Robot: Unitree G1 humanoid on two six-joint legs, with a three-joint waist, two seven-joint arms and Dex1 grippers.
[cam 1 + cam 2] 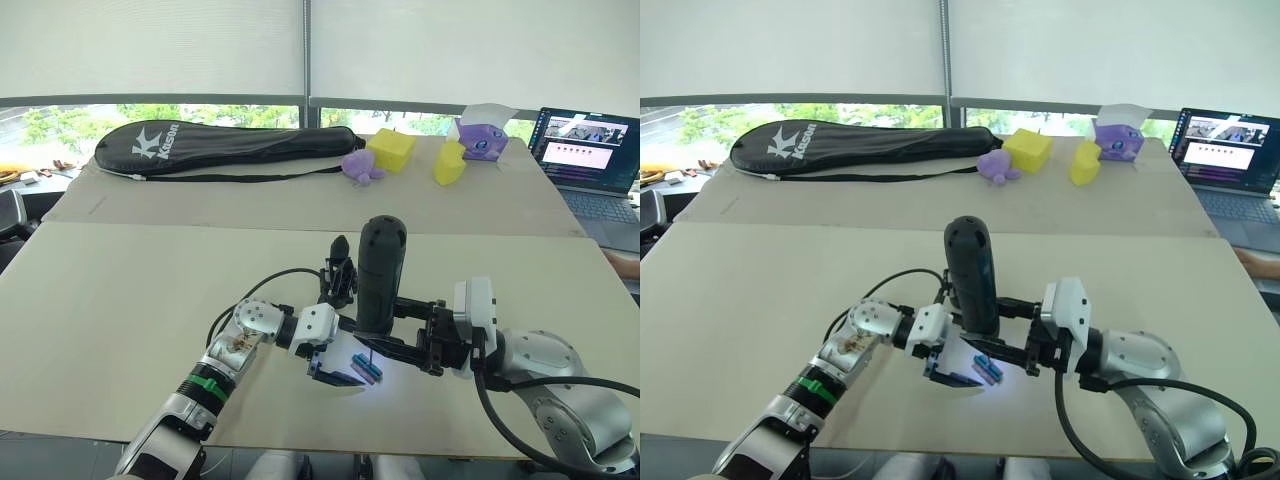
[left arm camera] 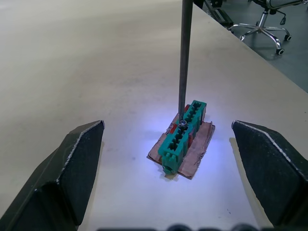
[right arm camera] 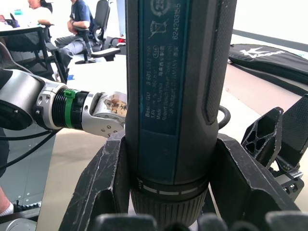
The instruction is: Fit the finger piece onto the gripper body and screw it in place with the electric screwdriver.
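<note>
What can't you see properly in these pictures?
- Right wrist view: the screwdriver hides the table below it, so its bit tip is hidden.
- Eye views: the gripper body is half hidden behind the screwdriver.
- Left wrist view: the screw head under the bit on the green block is too small to read.

Both arms are silver-grey metal with white housings near the wrists and black cables. The left arm carries a green ring; each claw has two black fingers.

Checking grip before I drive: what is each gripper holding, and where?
Right gripper clamps the electric screwdriver around its lower barrel. Left gripper holds nothing.
</note>
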